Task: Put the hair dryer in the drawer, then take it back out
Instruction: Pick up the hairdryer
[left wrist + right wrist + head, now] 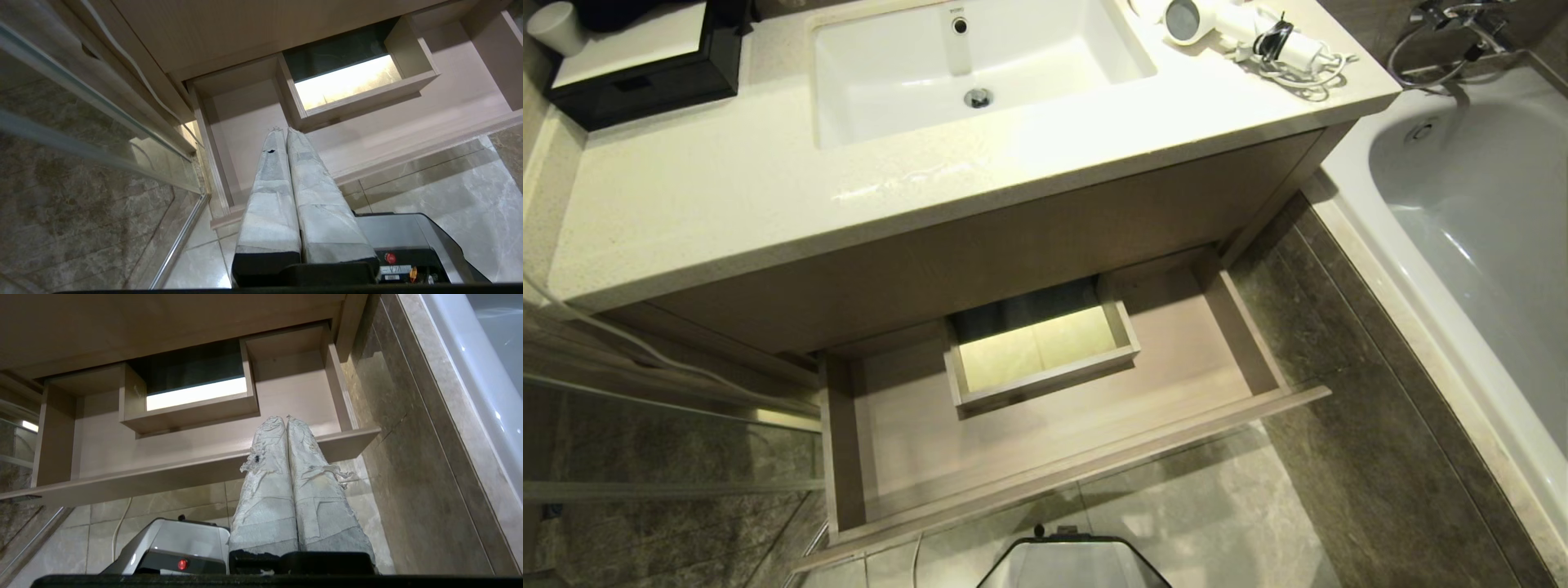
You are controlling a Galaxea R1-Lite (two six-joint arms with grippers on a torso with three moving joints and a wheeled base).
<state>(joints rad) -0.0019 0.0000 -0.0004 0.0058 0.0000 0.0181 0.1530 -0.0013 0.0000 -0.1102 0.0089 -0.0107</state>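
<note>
We see the dryer (1233,28) lying on the counter (727,188) at its far right corner, to the right of the sink (964,65), its grey round end facing the basin and its cord (1303,69) bundled beside it near the counter's edge. Nothing holds it.

Below the counter the drawer (1054,457) stands pulled out over the floor (1217,506). Its inside is bare wood, with a box-shaped cutout (1041,347) rising at the middle of its back, through which a lit patch shows.

Our left gripper (281,130) hangs low in front of the drawer's left part, its wrapped fingers (269,175) pressed together with nothing between them. Our right gripper (284,418) hangs likewise before the drawer's right part, its fingers (310,477) together and empty, their wrapping frayed. Neither touches the drawer, and neither shows in the head view.

At the counter's far left sits a black box (645,69) with a white cup (556,28) beside it. To the right of the vanity lies the tub (1478,204), with a tiled wall (1372,425) running along its side. The robot's base (1074,563) sits just in front of the drawer.
</note>
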